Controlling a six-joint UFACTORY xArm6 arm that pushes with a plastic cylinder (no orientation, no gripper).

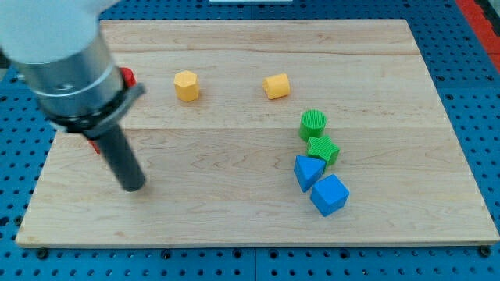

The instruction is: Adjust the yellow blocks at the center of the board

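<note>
Wood makes up the board (234,226), pale planks with the grain running across the view, lying on a blue pegboard (484,94) that shows on every side. 2 yellow blocks sit in the upper middle, well apart from each other: a yellow hexagon (187,86) toward the view's left and a yellow cylinder (276,86) lying tilted toward the right, both near the top edge yet clear of it. Right of centre, 4 blocks run down in a close chain: a green cylinder (313,124), a green star (323,150) touching it below, a blue triangle (308,172) against the star, and a blue cube (330,194) just beside the triangle. Bare wood spreads across the bottom strip, the middle between the yellows and the whole right side. My arm comes in from the view's top left, its grey housing (66,62) large and blurred, the dark rod slanting down toward the right. My tip (135,188) rests on bare board at lower left, touching nothing, well below and left of the hexagon and far from the cylinder. The rod carries no jaws and pushes nothing. 2 bits of red (126,77) peek out from behind the housing; I cannot tell their shape.
</note>
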